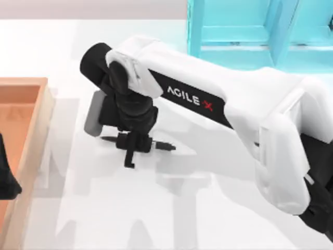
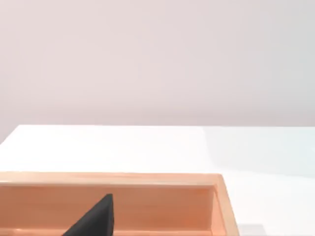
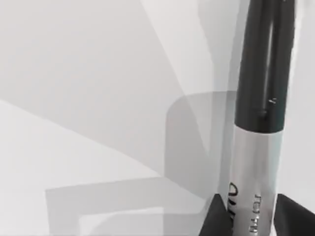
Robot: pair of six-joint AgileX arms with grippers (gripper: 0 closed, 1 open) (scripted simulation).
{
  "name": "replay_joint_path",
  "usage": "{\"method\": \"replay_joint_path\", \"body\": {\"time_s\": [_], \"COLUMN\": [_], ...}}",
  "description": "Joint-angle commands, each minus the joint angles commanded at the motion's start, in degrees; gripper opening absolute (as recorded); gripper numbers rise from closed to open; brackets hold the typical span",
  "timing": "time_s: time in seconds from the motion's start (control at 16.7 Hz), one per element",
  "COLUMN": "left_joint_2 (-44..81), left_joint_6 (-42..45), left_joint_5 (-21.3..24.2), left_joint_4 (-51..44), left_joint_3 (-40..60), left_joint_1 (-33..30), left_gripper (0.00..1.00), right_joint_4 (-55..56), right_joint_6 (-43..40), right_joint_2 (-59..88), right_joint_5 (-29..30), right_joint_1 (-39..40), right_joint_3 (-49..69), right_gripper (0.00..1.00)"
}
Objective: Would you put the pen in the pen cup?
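Note:
The pen (image 1: 165,146) is slim and black and lies level over the white table, left of centre. My right gripper (image 1: 133,148) is shut on its middle, so both black ends stick out sideways. In the right wrist view the pen (image 3: 260,73) shows its pale printed band, pinched between two dark fingers (image 3: 212,219). The grey straight-sided block just behind and left of the gripper is part of the arm's wrist. My left gripper (image 1: 6,179) is parked at the left edge over the tray, and one dark fingertip (image 2: 96,219) is visible.
An orange-brown wooden tray (image 1: 36,130) runs along the table's left side. A translucent teal shelf unit (image 1: 250,31) stands at the back right. My right arm's white body crosses the table from the right.

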Motion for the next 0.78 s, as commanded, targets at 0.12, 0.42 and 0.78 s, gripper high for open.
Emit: {"method": "replay_joint_path", "body": {"time_s": [0.12,0.42,0.78], "left_joint_2": [0.0,0.0,0.0], "left_joint_6": [0.0,0.0,0.0], "left_joint_5": [0.0,0.0,0.0], "left_joint_4": [0.0,0.0,0.0], "left_joint_3": [0.0,0.0,0.0], "left_joint_1": [0.0,0.0,0.0], "left_gripper": [1.00,1.00,1.00], "right_joint_4": [-1.7,-9.2,-14.5], "right_joint_6": [1.8,8.8,14.0], "right_joint_2": [-3.2,-16.5,-25.8], "right_joint_5": [0.3,1.0,1.1], "right_joint_1": [1.7,8.7,14.2], "right_joint_3": [-1.7,-8.7,-13.3], "right_gripper": [0.00,0.00,0.00]}}
